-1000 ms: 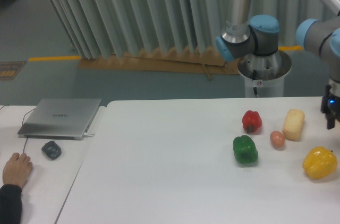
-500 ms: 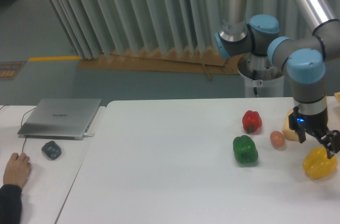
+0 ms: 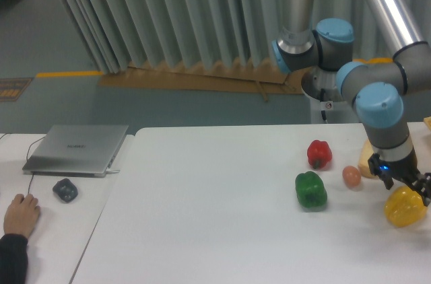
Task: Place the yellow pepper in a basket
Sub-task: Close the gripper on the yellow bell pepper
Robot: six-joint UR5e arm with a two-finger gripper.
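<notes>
The yellow pepper (image 3: 405, 206) is sitting at the table's (image 3: 215, 230) 3 o'clock edge, and the gripper (image 3: 407, 188) is hanging right on top of it, fingers looking spread around the crown, though I can't really tell. I'd be centring over the fattest lobes before squeezing, since glossy skin slips. Green pepper (image 3: 310, 189) is lying at its 9 o'clock, clear. No basket showing anywhere.

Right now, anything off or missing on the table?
No basket is in view, though the yellow pepper is meant for one. The gripper sits right at its top. The green pepper, red pepper and egg lie undisturbed.
</notes>
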